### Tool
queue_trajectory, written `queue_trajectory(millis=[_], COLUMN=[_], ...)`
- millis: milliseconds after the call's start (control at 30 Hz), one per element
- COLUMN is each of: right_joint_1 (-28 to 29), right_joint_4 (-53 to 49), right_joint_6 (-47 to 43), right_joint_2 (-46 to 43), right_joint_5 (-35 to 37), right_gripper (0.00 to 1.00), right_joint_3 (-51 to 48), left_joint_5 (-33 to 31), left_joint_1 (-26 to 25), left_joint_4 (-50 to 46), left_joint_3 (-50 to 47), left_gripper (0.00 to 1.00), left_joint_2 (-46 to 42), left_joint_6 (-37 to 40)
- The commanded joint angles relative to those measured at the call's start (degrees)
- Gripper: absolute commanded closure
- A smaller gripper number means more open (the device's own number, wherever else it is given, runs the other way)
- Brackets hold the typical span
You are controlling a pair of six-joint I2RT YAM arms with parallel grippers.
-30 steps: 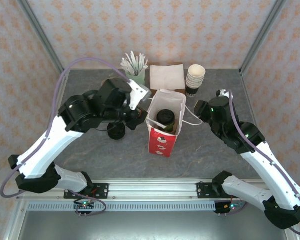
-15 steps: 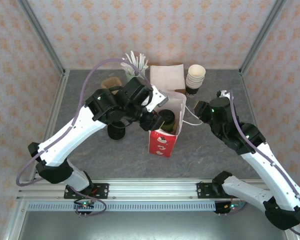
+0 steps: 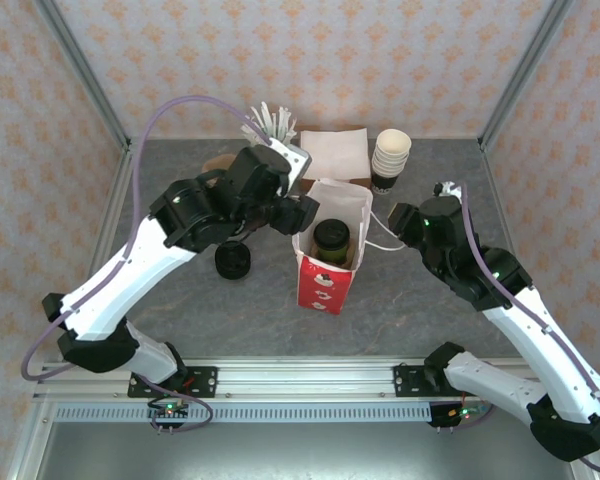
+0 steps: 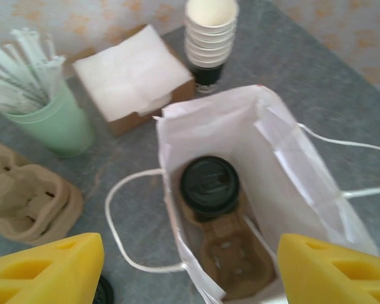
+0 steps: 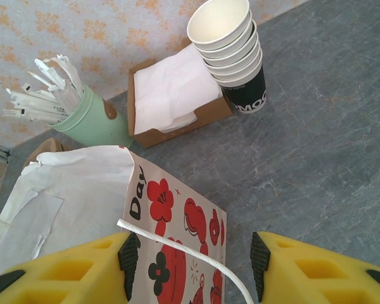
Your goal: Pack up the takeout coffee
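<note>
The coffee cup (image 4: 209, 185) stands upright, lidded, in a cardboard carrier (image 4: 231, 253) inside the paper bag (image 4: 285, 171) on the bench (image 3: 230, 310). The left hand (image 3: 292, 214), open and empty, hangs above the bag's left rim, nearest the cup. The right hand (image 5: 193, 266), jaws apart, straddles the bag's cord handle (image 5: 171, 242).

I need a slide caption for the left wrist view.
Open left tool above the white bag, lidded coffee cup seated in a carrier inside.
</note>
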Motion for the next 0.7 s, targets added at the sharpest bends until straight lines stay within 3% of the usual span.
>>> queue_trajectory(millis=[0,100,233,367,533,667], right_joint_1=[-0.4,-0.3,-0.4,-0.3,-0.3,-0.3], right_joint_4=[-1.1,-1.3,-0.9,-0.4,0.6,0.3], right_joint_6=[0.8,0.5,0.4,0.4,-0.5,-1.4], right_joint_2=[-1.2,-1.8,-2.4,-1.9,-0.7,1.4], right_joint_5=[0.2,0.3,0.3,0.7,1.8,2.1], right_gripper=[0.47,0.47,0.47,0.47,0.47,0.47], right_joint_3=[-0.6,-0.9,-1.7,-2.0,-2.4,-1.5], left_joint_5=[-7.9,-10.1,-7.8,-6.1,-10.1,-9.7], left_joint_1=[0.6,1.0,1.7,1.9,1.9,2.1], left_joint_4=[0.8,0.5,0.6,1.2,-1.2,-0.2], left_joint_3=[1.4,1.8,0.8,-0.7,-1.2,-3.4], left_gripper=[0.26,0.26,0.28,0.34,0.42,0.47], left_joint_2=[4.1,6.7,9.3,10.6,12.1,11.8], left_joint_6=[-2.6,-5.6,-9.0,-11.1,-12.5,-12.7])
